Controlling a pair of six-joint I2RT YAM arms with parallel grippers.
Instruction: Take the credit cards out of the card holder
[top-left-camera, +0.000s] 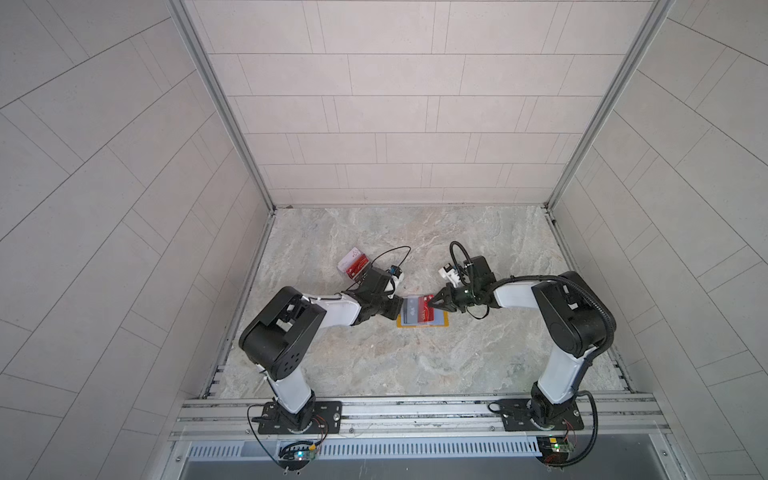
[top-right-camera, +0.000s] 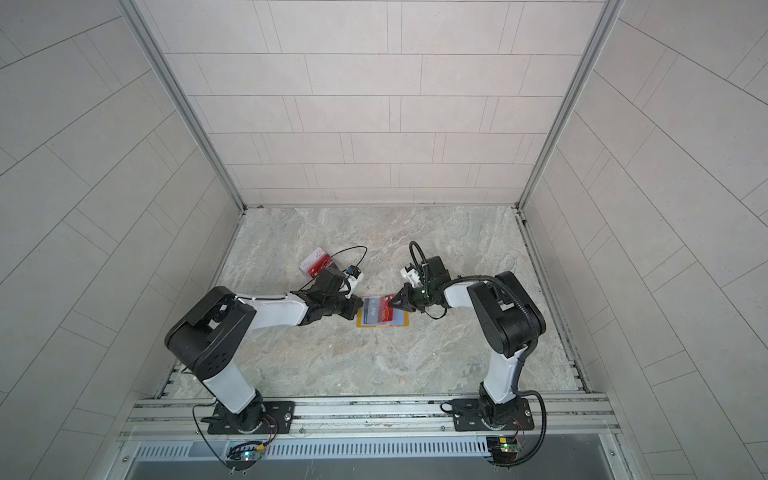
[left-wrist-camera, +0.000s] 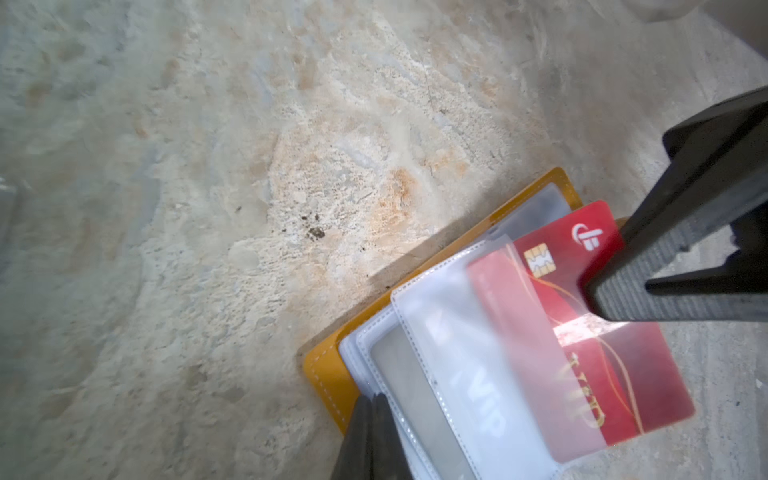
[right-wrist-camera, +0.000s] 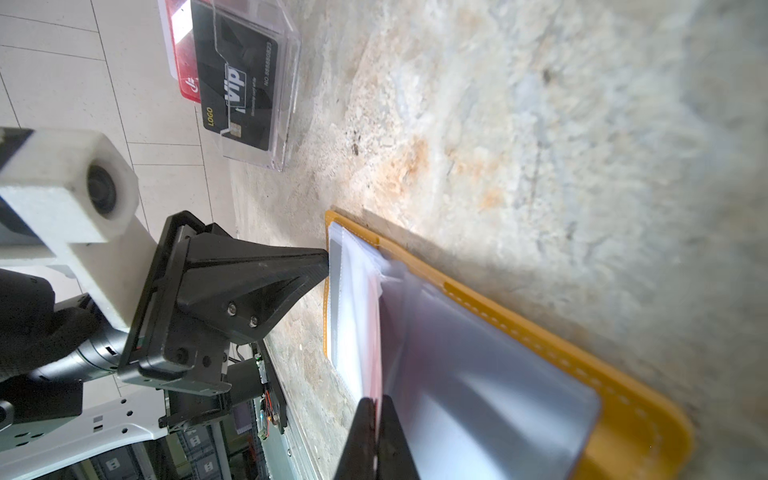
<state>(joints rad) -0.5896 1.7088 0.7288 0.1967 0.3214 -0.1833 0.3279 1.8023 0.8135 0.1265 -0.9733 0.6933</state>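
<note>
Open on the desk lies the card holder, between the two hands: left hand at its left edge, right hand at its far right corner, on a credit card poking from a sleeve. Behind the left hand, a plastic box with cards inside.

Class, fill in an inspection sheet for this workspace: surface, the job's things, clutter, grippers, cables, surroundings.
Surface: marbled tabletop, a few dark specks near the holder.
Job's things: yellow card holder lies open mid-table; a red card sticks partly out of a clear sleeve.
Clutter: clear box left of centre, farther back, holding a black card and others.
Grippers: right gripper shut on the red card; left gripper shut at the holder's sleeve edge.
Cables: black cable loops at both wrists.
Surroundings: tiled walls; metal rail in front.
</note>
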